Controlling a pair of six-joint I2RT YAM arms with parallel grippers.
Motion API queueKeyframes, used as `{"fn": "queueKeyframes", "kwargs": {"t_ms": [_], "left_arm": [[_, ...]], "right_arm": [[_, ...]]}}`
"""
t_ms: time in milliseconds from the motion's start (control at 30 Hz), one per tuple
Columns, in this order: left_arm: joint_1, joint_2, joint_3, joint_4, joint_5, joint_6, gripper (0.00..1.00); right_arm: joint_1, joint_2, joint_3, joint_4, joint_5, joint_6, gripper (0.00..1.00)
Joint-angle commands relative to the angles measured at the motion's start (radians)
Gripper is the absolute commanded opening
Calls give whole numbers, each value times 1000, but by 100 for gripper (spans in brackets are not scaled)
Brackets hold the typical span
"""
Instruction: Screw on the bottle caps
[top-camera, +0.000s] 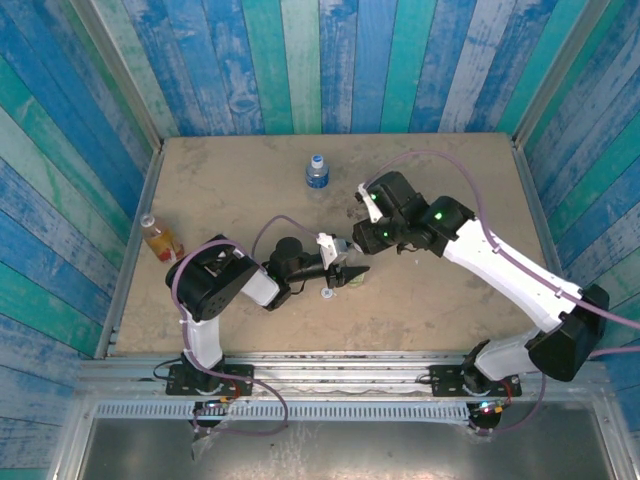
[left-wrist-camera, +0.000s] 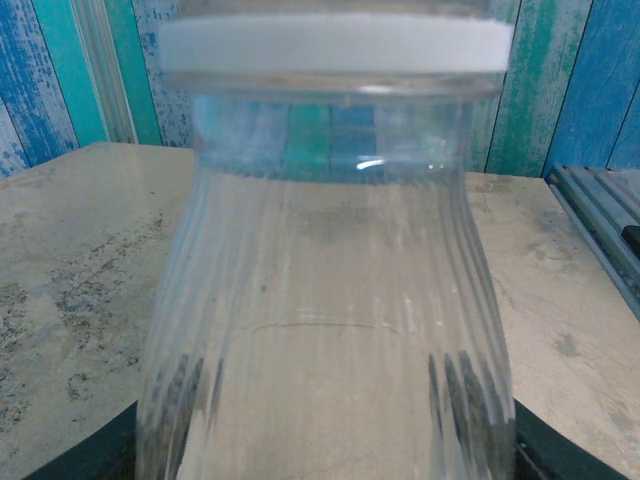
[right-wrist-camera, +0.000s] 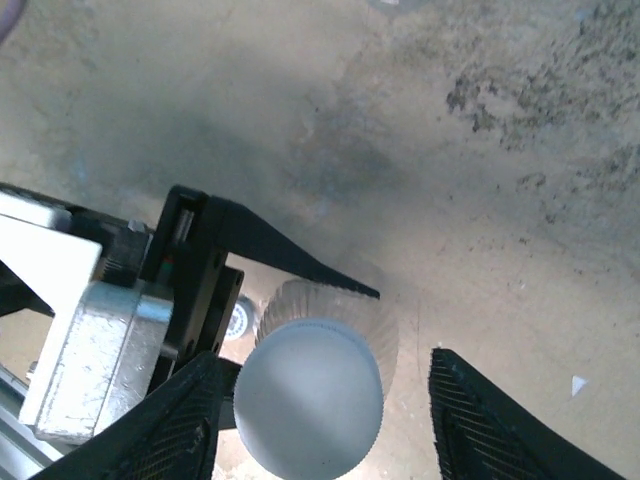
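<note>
Left tool (top-camera: 346, 272) clamps a clear ribbed bottle (left-wrist-camera: 325, 330) wearing a white cap (right-wrist-camera: 310, 400).

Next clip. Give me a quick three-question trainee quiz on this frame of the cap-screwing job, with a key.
1. True or false: the white cap sits on top of the clear bottle that the left gripper holds.
2. Pick one. The right gripper is: A) shut tight on the cap; B) open, with a finger on each side of the cap; C) shut and empty, far from the cap.
3. Short answer: which bottle stands by the left edge of the table?

Key:
1. True.
2. B.
3. The orange bottle.
</note>
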Motion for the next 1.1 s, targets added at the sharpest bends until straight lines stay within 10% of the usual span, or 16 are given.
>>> {"fn": "queueKeyframes", "kwargs": {"t_ms": [0,500,1067], "left_arm": [[-6,51,1,-73,-10,15,59],[-6,38,-5,-67,14,11,59],[11,52,1,-37,64,-34,59]], "right_arm": [[10,12,24,-48,3,-4,54],[0,12,20,-43,-33,-70,35],[-142,9,12,-36,-381,-481,35]]}}
